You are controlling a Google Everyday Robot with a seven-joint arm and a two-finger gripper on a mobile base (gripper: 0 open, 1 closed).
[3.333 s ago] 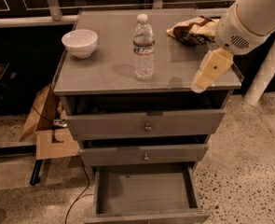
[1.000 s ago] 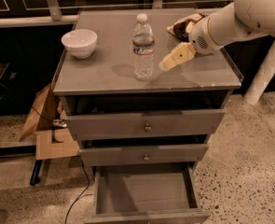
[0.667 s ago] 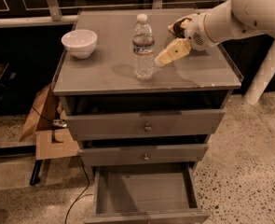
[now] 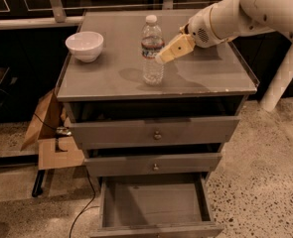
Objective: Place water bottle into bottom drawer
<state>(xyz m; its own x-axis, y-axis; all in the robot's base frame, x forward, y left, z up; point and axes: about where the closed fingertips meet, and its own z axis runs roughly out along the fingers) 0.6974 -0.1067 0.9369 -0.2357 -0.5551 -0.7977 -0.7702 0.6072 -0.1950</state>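
the grey cabinet (image 4: 210, 78) fills the middle of the view. its bottom drawer (image 4: 153, 202) is pulled out, with the plain grey floor showing and the front edge cut off by the lower border. the two knobbed drawers (image 4: 156, 133) above it stand slightly ajar, their insides in shadow. the white arm (image 4: 245, 14) reaches in from the upper right over the cabinet top. it now covers the back right corner, where a brown thing lay in view a moment ago. a cardboard box (image 4: 51, 133) leans against the cabinet's left side, partly hidden behind it.

the white bowl (image 4: 84, 45) sits near the back left corner of the top, and only white shows inside it. the water bottle (image 4: 152, 53) stands upright near the middle of the top, capped, and like the bowl it has not moved. the gripper (image 4: 162, 57) has come further left since a second ago. its tan tip is now right at the bottle's right side, at label height. i cannot tell how far open it is, nor whether it has hold of the bottle.
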